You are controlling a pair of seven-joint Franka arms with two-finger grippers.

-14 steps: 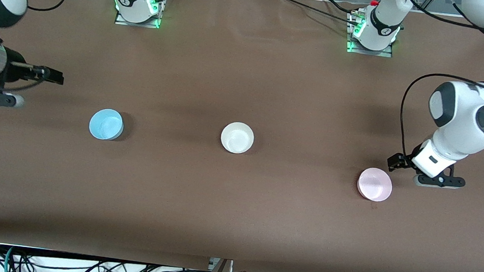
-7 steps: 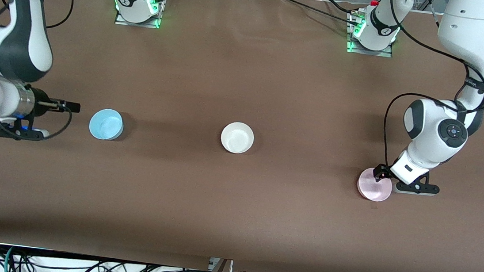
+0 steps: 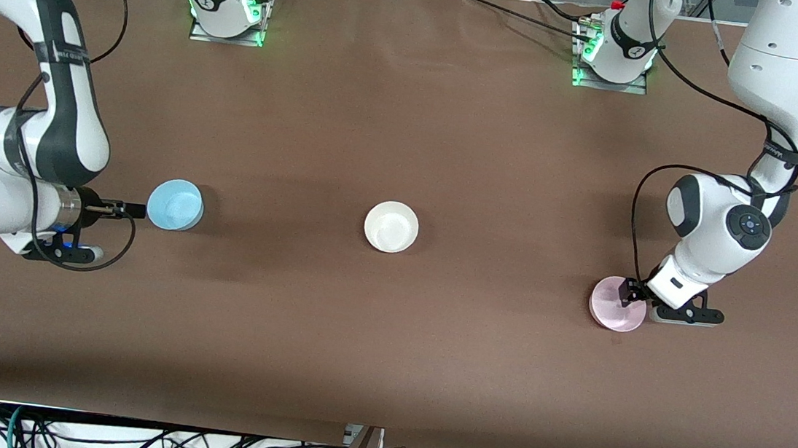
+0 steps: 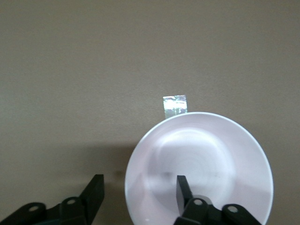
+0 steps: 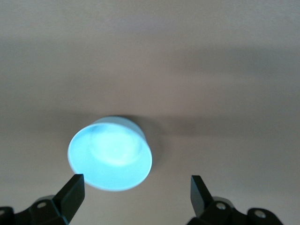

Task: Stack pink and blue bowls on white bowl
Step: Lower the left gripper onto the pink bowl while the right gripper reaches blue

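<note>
The light blue bowl [image 3: 175,205] stands upright toward the right arm's end of the table. The white bowl [image 3: 390,227] stands at the middle. The pale pink bowl [image 3: 617,303] stands toward the left arm's end, a little nearer to the front camera. My right gripper [image 3: 135,211] is high above the table beside the blue bowl, open and empty; the blue bowl [image 5: 110,152] lies just ahead of the gripper [image 5: 135,190]. My left gripper [image 3: 629,292] is open at the pink bowl's rim. In the left wrist view [image 4: 138,194] one finger is inside the pink bowl [image 4: 201,159] and the other outside.
A small piece of shiny tape [image 4: 175,104] lies on the brown table [image 3: 388,340] just by the pink bowl. The arms' bases [image 3: 227,13] stand along the table's edge farthest from the front camera. Cables hang below the nearest edge.
Both arms have swung in and down. My right gripper has come up beside the blue bowl. My left gripper has moved onto the pink bowl's rim. The bowls have not moved.
</note>
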